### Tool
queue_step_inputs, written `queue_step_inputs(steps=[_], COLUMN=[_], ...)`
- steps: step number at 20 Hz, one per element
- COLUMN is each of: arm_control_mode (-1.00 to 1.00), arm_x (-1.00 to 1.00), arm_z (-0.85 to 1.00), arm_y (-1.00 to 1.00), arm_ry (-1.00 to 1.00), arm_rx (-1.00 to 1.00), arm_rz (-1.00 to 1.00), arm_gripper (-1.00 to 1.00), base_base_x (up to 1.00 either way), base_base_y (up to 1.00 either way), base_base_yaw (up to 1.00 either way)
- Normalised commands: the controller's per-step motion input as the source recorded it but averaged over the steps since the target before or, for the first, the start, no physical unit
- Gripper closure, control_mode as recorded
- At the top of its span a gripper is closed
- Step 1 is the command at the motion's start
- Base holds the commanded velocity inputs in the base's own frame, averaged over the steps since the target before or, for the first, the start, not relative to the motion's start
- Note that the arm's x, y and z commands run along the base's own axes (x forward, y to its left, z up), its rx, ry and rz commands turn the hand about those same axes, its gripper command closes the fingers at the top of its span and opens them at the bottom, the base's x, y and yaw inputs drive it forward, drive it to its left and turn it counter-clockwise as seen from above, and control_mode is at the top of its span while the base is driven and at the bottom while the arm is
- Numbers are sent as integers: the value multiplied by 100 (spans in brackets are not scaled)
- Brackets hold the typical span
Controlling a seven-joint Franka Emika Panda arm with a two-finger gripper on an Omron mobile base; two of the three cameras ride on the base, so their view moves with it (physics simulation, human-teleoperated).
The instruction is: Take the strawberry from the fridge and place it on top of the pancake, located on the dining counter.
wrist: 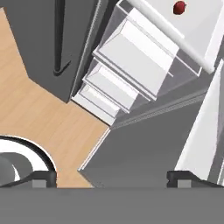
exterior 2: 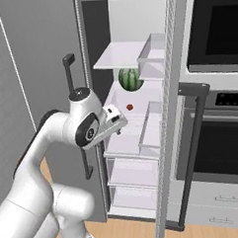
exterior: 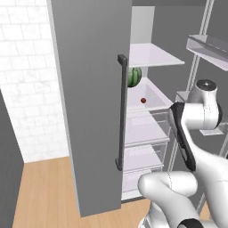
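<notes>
Fridge (exterior 2: 137,55) shelf holds strawberry (wrist: 179,7), beyond spread jaws.

The fridge (exterior: 89,89) looked like flat, dull grey metal with no shine. Its handle (exterior: 121,111) was dark and smooth. The shelves (exterior 2: 122,56) inside were white, smooth and a bit shiny, like plastic. The drawers (exterior: 147,129) were clear, like see-through plastic. The floor (wrist: 35,109) looked like light, smooth wood. The strawberry (wrist: 179,7) was dark red and smooth. The watermelon (exterior 2: 130,79) had a smooth, striped green skin.
</notes>
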Motion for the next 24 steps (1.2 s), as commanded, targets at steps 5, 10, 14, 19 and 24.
queue_step_inputs(steps=[5,10,14,19,24], arm_control_mode=[-100,-100,-100,-100,-100], arm_x=[0,0,-1,-1,0], arm_z=[-35,-9,2,-37,-54], arm_y=[40,31,27,0,0], arm_ry=[-14,12,51,29,11], arm_rx=[78,31,6,0,-6], arm_rz=[-41,-64,-54,-13,9], arm_gripper=[-100,-100,-100,-100,-100], base_base_x=[0,0,0,0,0], base_base_y=[0,0,0,0,0], base_base_yaw=[0,0,0,0,0])
